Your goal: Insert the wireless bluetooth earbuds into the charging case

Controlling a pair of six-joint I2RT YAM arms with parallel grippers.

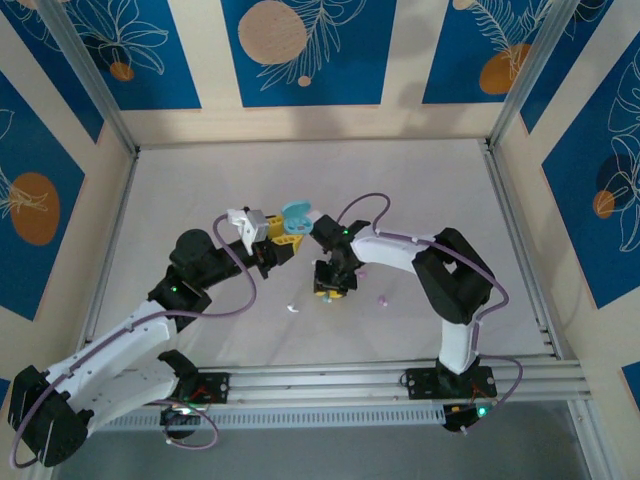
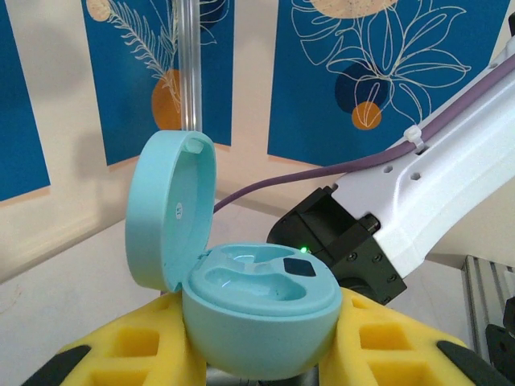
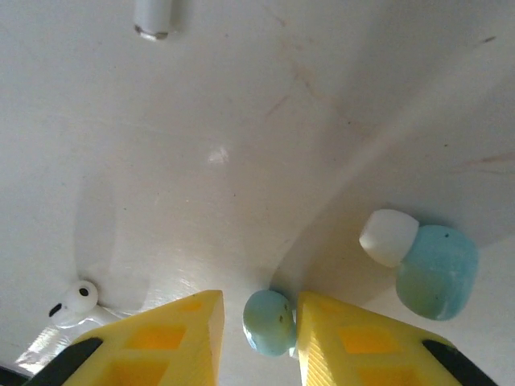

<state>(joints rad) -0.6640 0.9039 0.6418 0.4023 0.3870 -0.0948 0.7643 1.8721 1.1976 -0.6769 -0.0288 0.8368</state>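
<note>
My left claw (image 2: 257,358) pinches the open teal charging case (image 2: 257,318), and my right claw (image 3: 260,310) stands slightly spread around a teal earbud (image 3: 269,323) on the table (image 3: 241,121), which is light, smooth and slippery I think, so best squeezed gently across its round body.

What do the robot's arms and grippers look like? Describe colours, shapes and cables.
The left arm and right arm have white links between bulky black joints, each with a small green light. A thin purple cable loops along each. The left gripper and right gripper carry yellow wedge-shaped fingers with square recesses and black patches.
</note>
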